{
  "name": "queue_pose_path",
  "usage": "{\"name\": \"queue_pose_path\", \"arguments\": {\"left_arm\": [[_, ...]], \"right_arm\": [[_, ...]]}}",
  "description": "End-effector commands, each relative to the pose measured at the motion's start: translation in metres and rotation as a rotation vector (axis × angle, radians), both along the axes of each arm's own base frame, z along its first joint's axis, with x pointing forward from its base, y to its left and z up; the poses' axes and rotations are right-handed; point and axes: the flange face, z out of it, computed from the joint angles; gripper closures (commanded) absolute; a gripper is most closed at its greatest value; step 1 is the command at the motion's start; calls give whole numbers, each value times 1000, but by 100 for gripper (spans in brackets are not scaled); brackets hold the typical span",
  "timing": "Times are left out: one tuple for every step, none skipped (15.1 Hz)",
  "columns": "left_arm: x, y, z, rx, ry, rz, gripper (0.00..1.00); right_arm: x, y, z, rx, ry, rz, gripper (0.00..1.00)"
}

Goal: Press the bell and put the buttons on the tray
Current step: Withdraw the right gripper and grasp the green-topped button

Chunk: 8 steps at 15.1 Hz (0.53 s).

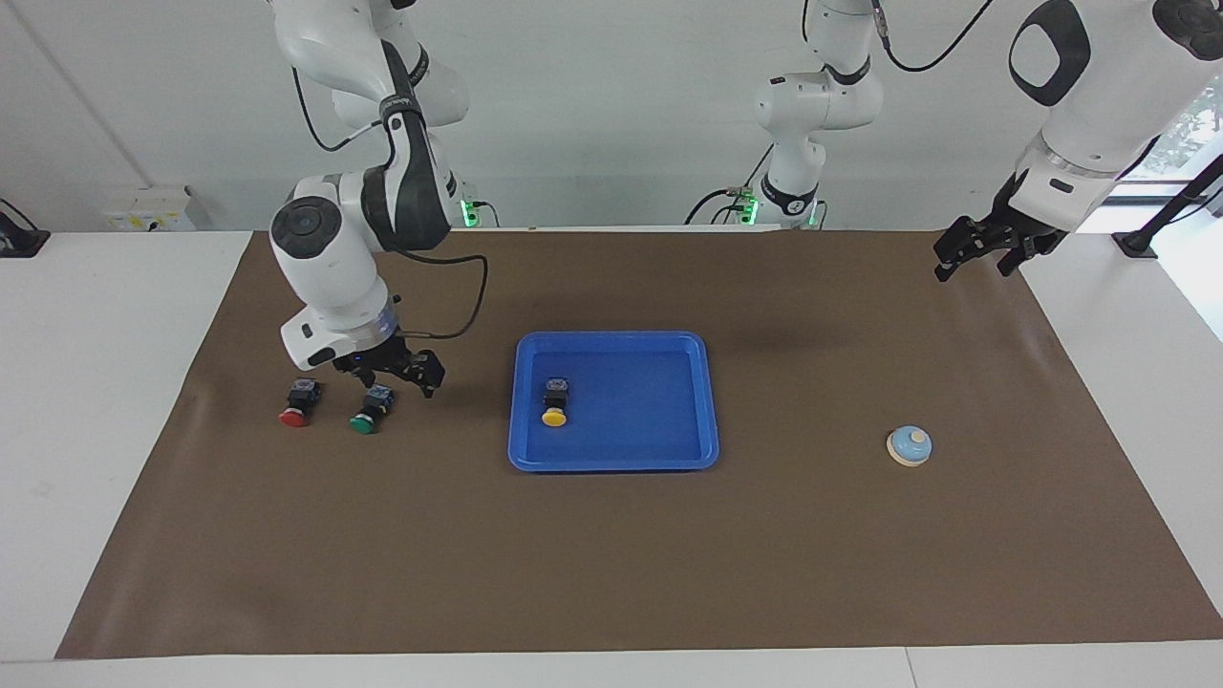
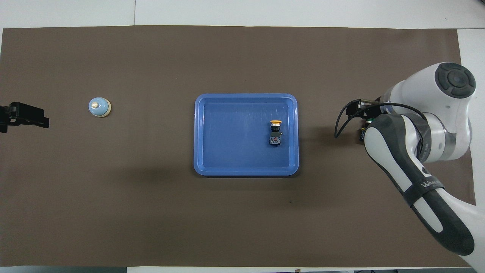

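Your right pincer [image 1: 394,373] hung wide and empty over the green button [image 1: 369,409], beside the red button [image 1: 298,403]. The yellow button [image 1: 554,402] lay in the tray [image 1: 702,401]. Your left pincer [image 1: 984,250] waited wide, with the bell [image 1: 909,445] on the table's mat [image 1: 611,564] toward its end.

A brown mat [image 1: 611,554] covers most of the white table [image 1: 96,430], leaving pale strips bare at both ends and along the edge farthest from the robots (the mat shows a few soft creases near the right arm's end). On the bare table strip at the right arm's end, against the wall, sits a small whitish box [image 1: 148,208] with yellow marks, and beside it, at the picture's very edge, a black fitting [image 1: 17,237]. A plain white wall [image 1: 621,115] closes the room, with a window [image 1: 1194,124] at the left arm's end.
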Motion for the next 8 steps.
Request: {"name": "queue_pose_path", "arguments": {"left_arm": [[-7, 2, 4, 5, 0, 12, 0], [-7, 2, 4, 5, 0, 12, 0], [-7, 1, 4, 4, 0, 12, 0], [-7, 2, 4, 5, 0, 12, 0], [-7, 2, 4, 5, 0, 12, 0], [-7, 1, 4, 4, 0, 12, 0], [-7, 2, 4, 5, 0, 12, 0], [-7, 2, 4, 5, 0, 12, 0]], "right_arm": [[-23, -23, -19, -9, -14, -1, 0], [-25, -26, -27, -8, -15, 1, 0], [-26, -35, -32, -8, -18, 0, 0], [-28, -38, -37, -8, -24, -3, 0], [-29, -39, -43, -7, -26, -6, 0], [-31, -38, -49, -7, -32, -6, 0], [-29, -36, -57, -6, -41, -2, 0], [-28, -36, -65, -5, -44, -2, 0]]}}
